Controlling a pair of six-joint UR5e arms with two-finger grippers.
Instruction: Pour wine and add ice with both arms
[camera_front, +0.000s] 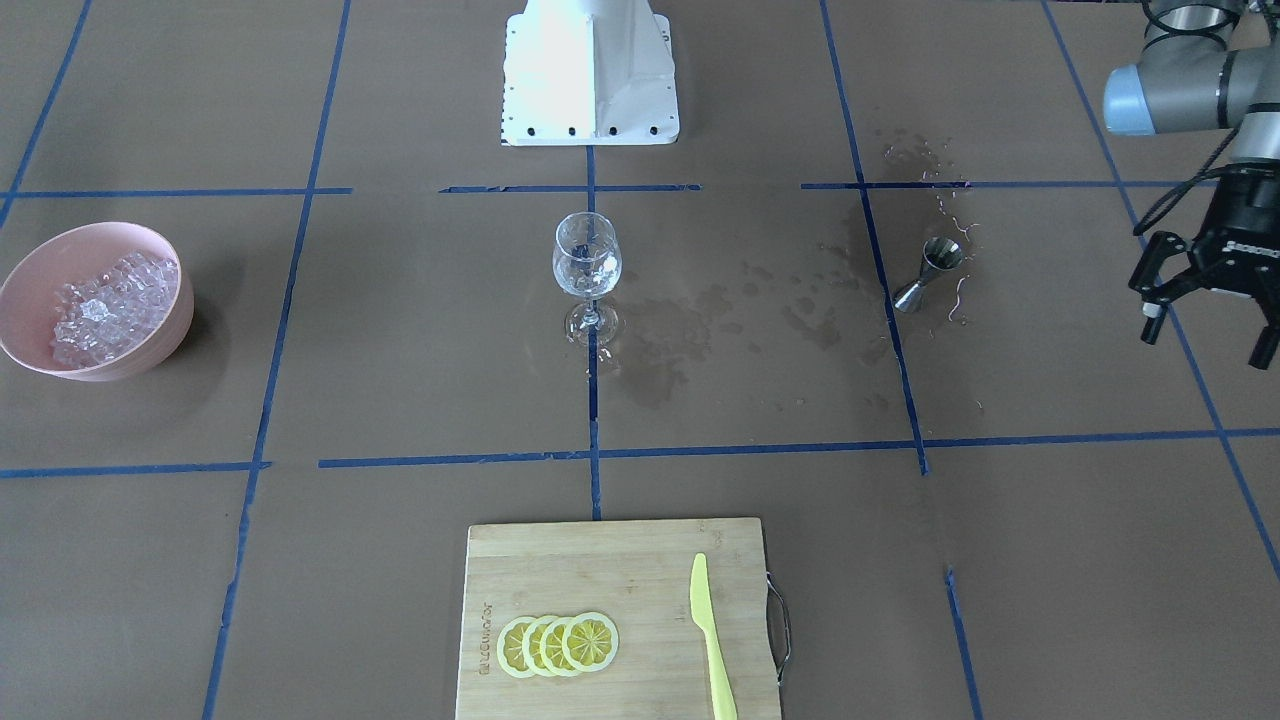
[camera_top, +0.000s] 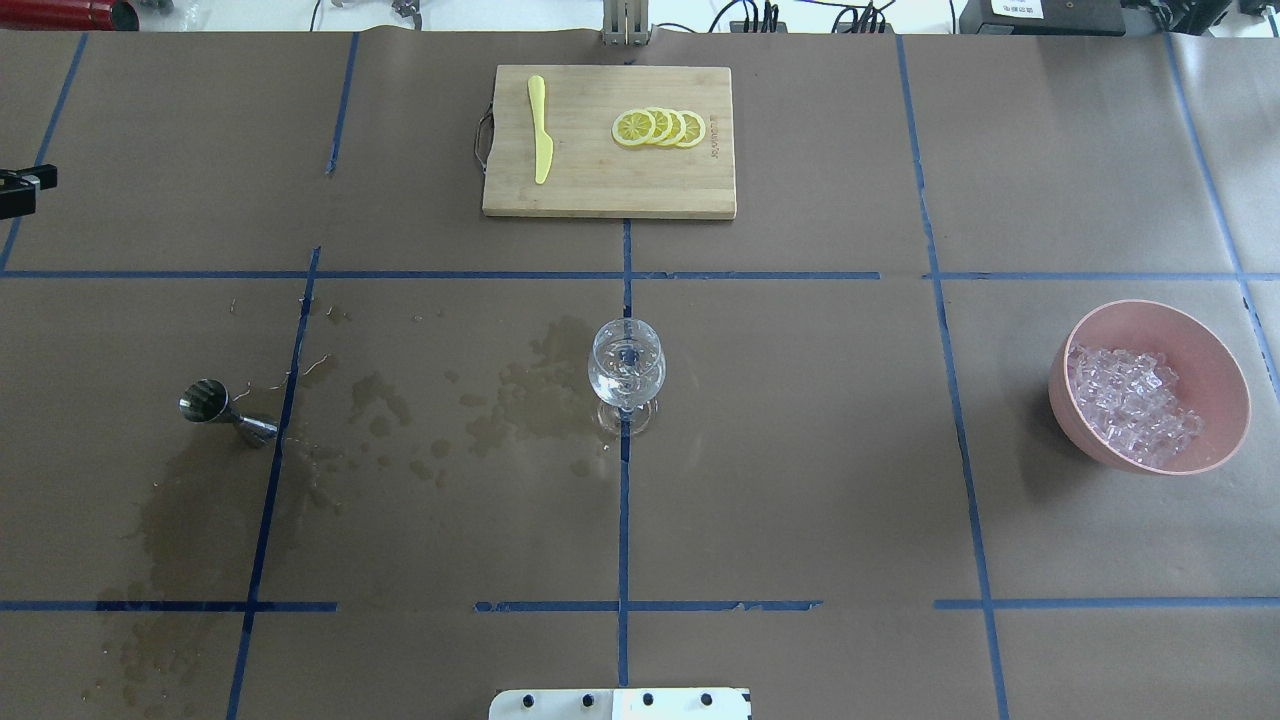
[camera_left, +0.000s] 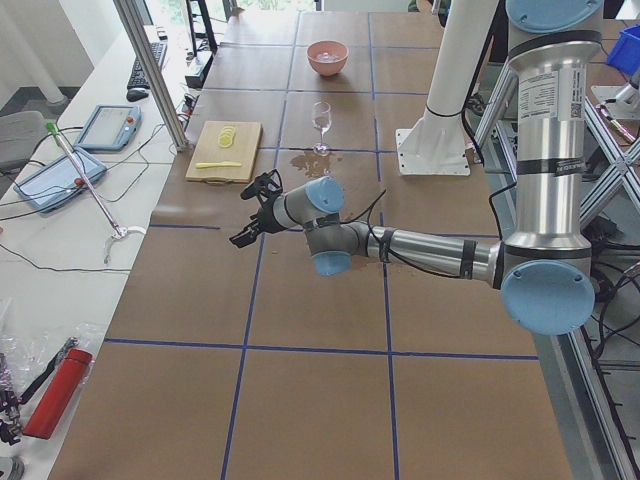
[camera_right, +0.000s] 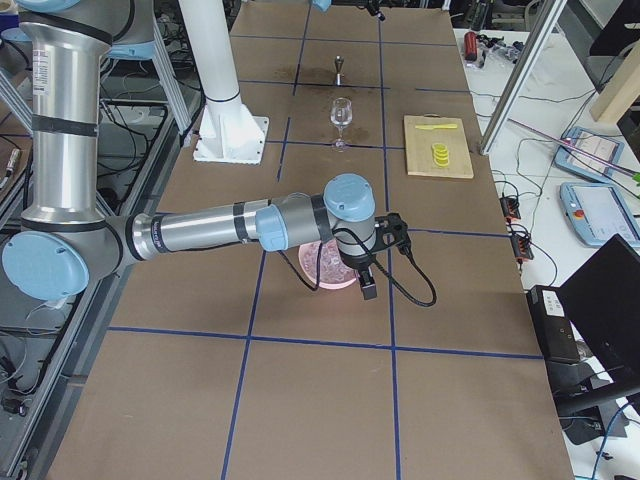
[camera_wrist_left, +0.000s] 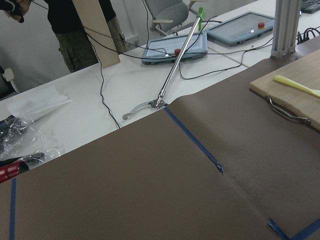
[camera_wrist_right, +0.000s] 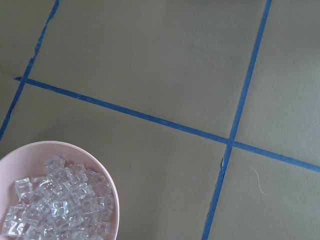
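Note:
A clear wine glass (camera_front: 587, 265) stands upright at the table's middle; what it holds I cannot tell. No wine shows. A steel jigger (camera_front: 930, 275) stands among wet stains. My left gripper (camera_front: 1207, 345) hangs open and empty beyond the jigger, near the table's end; its tip shows at the overhead view's left edge. The ice (camera_top: 1130, 400) fills a pink bowl (camera_top: 1060, 390) on the opposite side. Over that bowl hovers my right gripper (camera_right: 368, 285), seen only in the exterior right view, so I cannot tell whether it is open. The right wrist view shows the ice (camera_wrist_right: 55, 210) at lower left.
A wooden cutting board (camera_top: 600, 190) at the far edge carries lemon slices (camera_top: 660, 127) and a yellow plastic knife (camera_top: 540, 140). Damp patches (camera_top: 520, 400) spread between jigger and glass. The white robot base (camera_front: 590, 80) sits behind the glass.

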